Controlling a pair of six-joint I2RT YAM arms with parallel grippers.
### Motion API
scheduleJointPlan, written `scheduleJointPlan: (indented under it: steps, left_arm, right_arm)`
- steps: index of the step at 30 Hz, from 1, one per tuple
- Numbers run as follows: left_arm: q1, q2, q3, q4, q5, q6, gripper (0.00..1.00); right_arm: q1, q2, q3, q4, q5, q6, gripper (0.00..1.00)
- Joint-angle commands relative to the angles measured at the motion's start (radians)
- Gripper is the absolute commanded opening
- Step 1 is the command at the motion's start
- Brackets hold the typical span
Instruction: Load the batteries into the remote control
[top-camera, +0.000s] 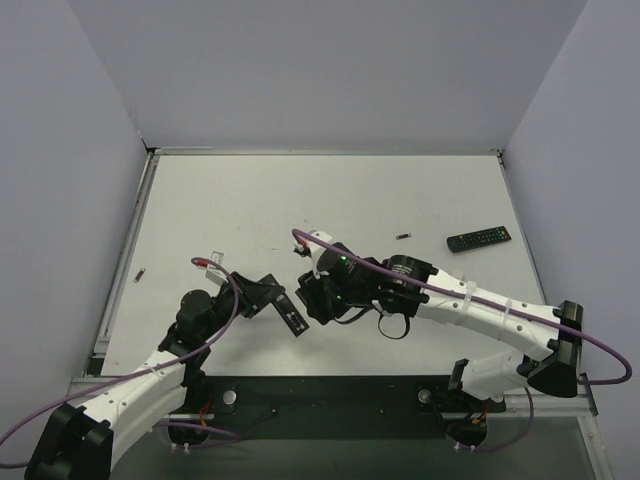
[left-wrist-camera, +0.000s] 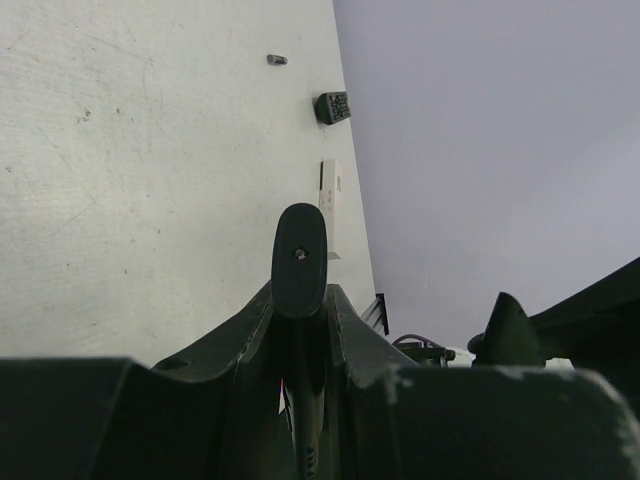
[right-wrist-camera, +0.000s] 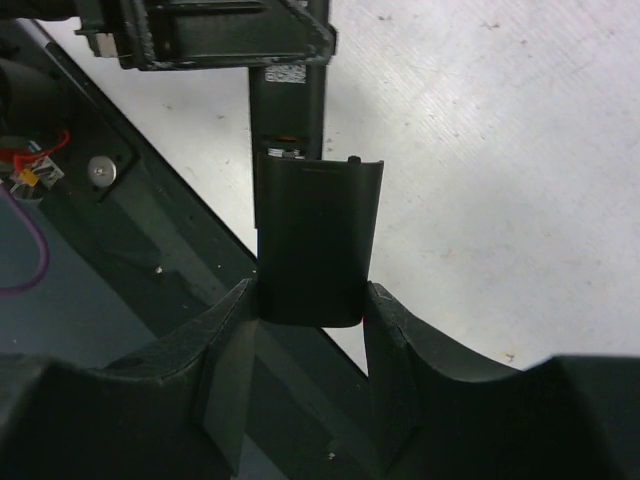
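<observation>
The left fingers (left-wrist-camera: 300, 305) are clamped tight on a black remote (left-wrist-camera: 300, 255). Facing them, the right fingers (right-wrist-camera: 312, 300) pinch its back cover (right-wrist-camera: 316, 230) by both long edges, the cover's far end meeting the remote's open end. I judge that opening the compartment is the step in hand, so next the cover needs setting aside and a battery fetching. On the surface (top-camera: 250, 200) there is a tiny speck (top-camera: 140, 272) far left of the left fingers, perhaps a battery. One sure battery (top-camera: 403, 236) lies beyond the right fingers. There are two remotes, with the second remote (top-camera: 478, 238) farther right, and one cover.
</observation>
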Motion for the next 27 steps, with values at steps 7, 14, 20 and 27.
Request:
scheduleJointPlan:
  steps: [7, 14, 20, 27]
  left_arm:
    - [0.003, -0.037, 0.003, 0.159, -0.01, -0.109, 0.0]
    - [0.003, -0.05, -0.009, 0.196, -0.027, -0.2, 0.0]
    - [0.003, -0.066, -0.011, 0.202, -0.04, -0.227, 0.0]
    - [0.003, -0.091, -0.008, 0.19, -0.047, -0.25, 0.0]
  right_arm:
    - [0.051, 0.181, 0.167, -0.142, -0.086, -0.067, 0.08]
    - [0.062, 0.229, 0.188, -0.163, -0.054, -0.071, 0.09]
    - [0.07, 0.24, 0.206, -0.177, -0.036, -0.081, 0.1]
    - [0.08, 0.255, 0.219, -0.194, -0.008, -0.087, 0.11]
